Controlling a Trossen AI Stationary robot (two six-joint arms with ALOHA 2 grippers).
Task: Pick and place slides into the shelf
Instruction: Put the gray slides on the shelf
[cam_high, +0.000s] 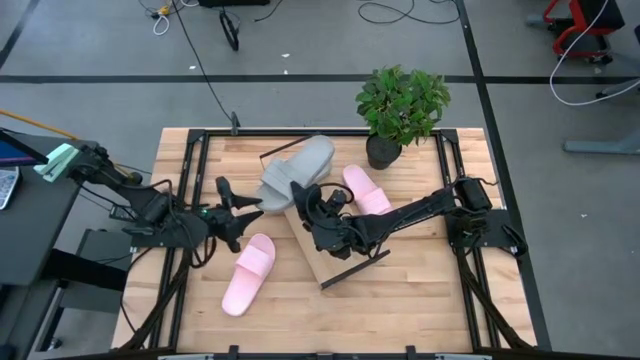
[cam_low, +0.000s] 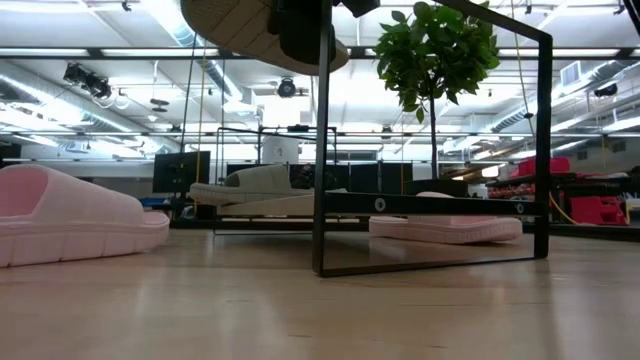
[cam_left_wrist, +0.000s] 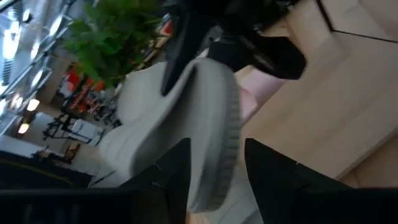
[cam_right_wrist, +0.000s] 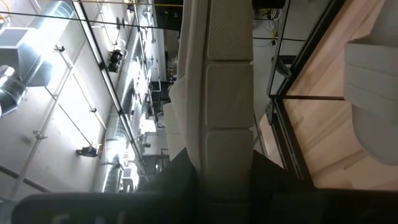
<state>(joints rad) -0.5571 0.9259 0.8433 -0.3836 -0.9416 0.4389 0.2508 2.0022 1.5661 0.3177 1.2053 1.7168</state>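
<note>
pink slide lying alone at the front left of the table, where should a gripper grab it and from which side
Grip the pink slide across its wide strap, coming straight down from above. It seems to lie flat, sole down, with the strap arched up at the end nearer the left gripper.

We see shelf (cam_high: 335, 262) lying skewed at tabletop (cam_high: 420, 300) centre. Potted plant (cam_high: 400, 105) behind it, near tabletop's far edge. One slide (cam_high: 366, 189) between plant and shelf. Another slide (cam_high: 248, 273) left of shelf, nearer front edge. Two slides (cam_high: 298, 170) overlapping left of plant, one on shelf, the other held above it by right gripper.
</note>
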